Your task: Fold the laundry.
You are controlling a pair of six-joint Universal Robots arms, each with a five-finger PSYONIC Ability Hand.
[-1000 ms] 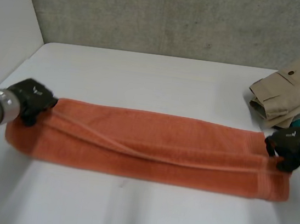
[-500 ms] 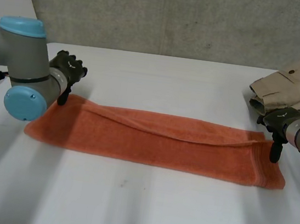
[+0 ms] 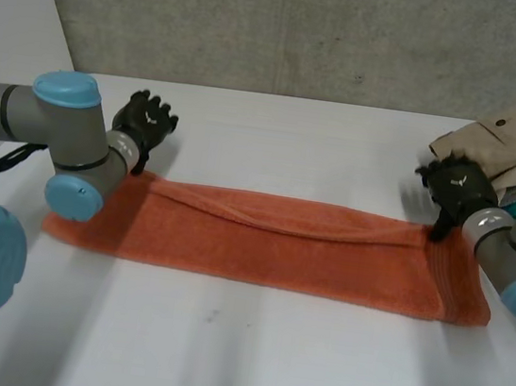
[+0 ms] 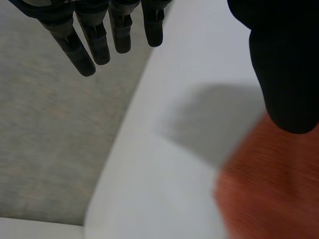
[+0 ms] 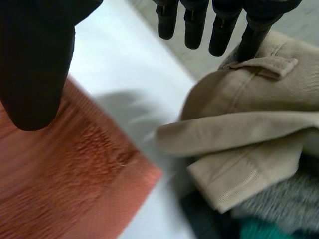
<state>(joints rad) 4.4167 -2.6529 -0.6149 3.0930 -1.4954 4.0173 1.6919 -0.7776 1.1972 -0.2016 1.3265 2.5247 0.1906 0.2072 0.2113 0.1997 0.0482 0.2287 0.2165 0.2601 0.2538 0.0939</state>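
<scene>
The orange towel lies flat on the white table, folded lengthwise into a long, narrow strip that runs from left to right across the middle. A soft ridge runs along its far edge.

The left hand is at the towel's far-left corner, just beyond the cloth on the far side. In the left wrist view its fingers are straight and spread well away from the thumb. They hold nothing, and the towel's corner lies below the thumb.

The right hand is at the towel's far-right corner. In the right wrist view its fingers are also straight and apart from the thumb, with nothing in its grasp. The thumb is over the towel's corner; whether it touches the cloth cannot be told.

Just right of that corner, at the table's far-right edge, sits a folded beige garment on a pile with grey cloth and teal cloth under it. A grey concrete wall stands behind the table
</scene>
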